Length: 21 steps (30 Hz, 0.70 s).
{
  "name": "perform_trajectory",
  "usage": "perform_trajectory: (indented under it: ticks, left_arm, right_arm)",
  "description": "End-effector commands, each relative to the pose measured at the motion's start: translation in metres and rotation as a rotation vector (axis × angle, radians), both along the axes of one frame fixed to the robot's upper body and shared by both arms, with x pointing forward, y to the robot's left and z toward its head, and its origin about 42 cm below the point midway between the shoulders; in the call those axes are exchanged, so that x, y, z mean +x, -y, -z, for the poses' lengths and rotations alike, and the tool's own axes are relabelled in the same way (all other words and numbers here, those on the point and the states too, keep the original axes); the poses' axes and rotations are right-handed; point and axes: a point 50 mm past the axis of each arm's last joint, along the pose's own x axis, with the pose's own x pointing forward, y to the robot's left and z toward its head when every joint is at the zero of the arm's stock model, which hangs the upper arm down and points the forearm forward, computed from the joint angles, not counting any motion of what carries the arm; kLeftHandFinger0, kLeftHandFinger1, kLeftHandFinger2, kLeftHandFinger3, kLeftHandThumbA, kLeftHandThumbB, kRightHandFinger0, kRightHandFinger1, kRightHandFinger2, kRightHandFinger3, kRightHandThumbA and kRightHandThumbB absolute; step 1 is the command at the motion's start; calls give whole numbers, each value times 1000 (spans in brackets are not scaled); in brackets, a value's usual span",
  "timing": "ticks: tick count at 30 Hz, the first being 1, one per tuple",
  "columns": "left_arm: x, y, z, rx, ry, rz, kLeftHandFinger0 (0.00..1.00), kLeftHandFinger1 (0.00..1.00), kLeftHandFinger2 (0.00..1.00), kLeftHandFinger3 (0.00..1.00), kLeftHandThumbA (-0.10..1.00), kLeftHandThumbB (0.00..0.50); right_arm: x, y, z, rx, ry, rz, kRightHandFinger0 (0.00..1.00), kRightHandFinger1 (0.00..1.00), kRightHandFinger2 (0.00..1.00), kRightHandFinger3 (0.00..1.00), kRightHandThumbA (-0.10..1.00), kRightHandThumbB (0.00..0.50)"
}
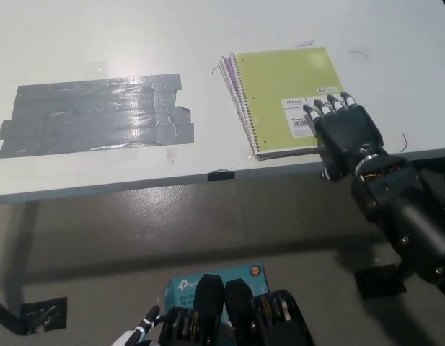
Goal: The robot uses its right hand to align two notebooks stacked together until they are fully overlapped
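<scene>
Two stacked notebooks lie on the table; right hand hovers flat, fingers spread, over their near right corner.
</scene>
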Motion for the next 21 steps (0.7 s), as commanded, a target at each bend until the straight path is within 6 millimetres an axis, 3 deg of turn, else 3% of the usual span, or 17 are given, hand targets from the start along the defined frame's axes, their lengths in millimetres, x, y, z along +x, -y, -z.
perform_trajectory:
  ticks: [1,2,4,5,6,7,8,10,11,12,13,16,19,21]
  left_arm:
    - [-8,-9,0,-5,4,-2,231,274,311,907,1000,500]
    - [-10,-10,2,0,7,-3,251,281,305,897,1000,500]
    - [-12,-11,3,-1,4,-2,259,288,313,899,1000,500]
    - [-14,-12,5,-2,0,-2,260,286,307,900,1000,500]
    - [-15,-12,5,-2,-1,-3,260,283,305,899,1000,500]
    - [-16,-14,7,15,3,0,274,287,301,896,1000,500]
    - [-17,-15,7,18,2,1,282,284,283,901,1000,500]
    - [-20,-18,9,17,-3,1,298,280,285,906,1000,500]
    - [-22,-18,9,10,-11,-5,252,264,283,911,1000,500]
    - [-22,-19,9,9,-12,-7,247,263,282,911,1000,500]
    - [-24,-20,9,6,-16,0,237,247,274,926,1000,500]
    - [-26,-21,9,7,-10,10,237,247,279,931,1000,500]
    - [-27,-21,10,0,-16,9,201,213,263,928,1000,500]
    - [-28,-22,10,-1,-18,8,196,210,263,925,1000,500]
  right_arm:
    - [-1,11,-100,151,-289,106,1000,1000,1000,1000,1000,500]
    - [-3,18,-121,196,-261,92,1000,1000,1000,1000,1000,500]
    - [-4,21,-127,209,-247,89,1000,1000,1000,1000,1000,500]
    - [-9,27,-142,225,-200,77,1000,1000,1000,1000,1000,500]
    - [-11,29,-146,227,-191,74,1000,1000,1000,1000,1000,500]
    - [-21,44,-176,271,-83,44,1000,1000,1000,1000,1000,500]
    - [-28,50,-186,290,-49,28,1000,1000,1000,1000,1000,500]
    - [-49,69,-214,341,26,0,1000,1000,1000,1000,1000,500]
    - [-73,93,-235,398,99,-24,1000,1000,1000,1000,1000,500]
    - [-76,94,-237,404,105,-28,1000,1000,1000,1000,1000,500]
    - [-106,117,-248,422,165,-30,1000,1000,1000,1000,1000,500]
    - [-143,144,-250,452,257,-27,1000,1000,1000,1000,1000,500]
    - [-204,183,-234,481,359,27,1000,1000,1000,1000,1000,500]
    - [-216,188,-230,481,371,38,1000,1000,1000,1000,1000,500]
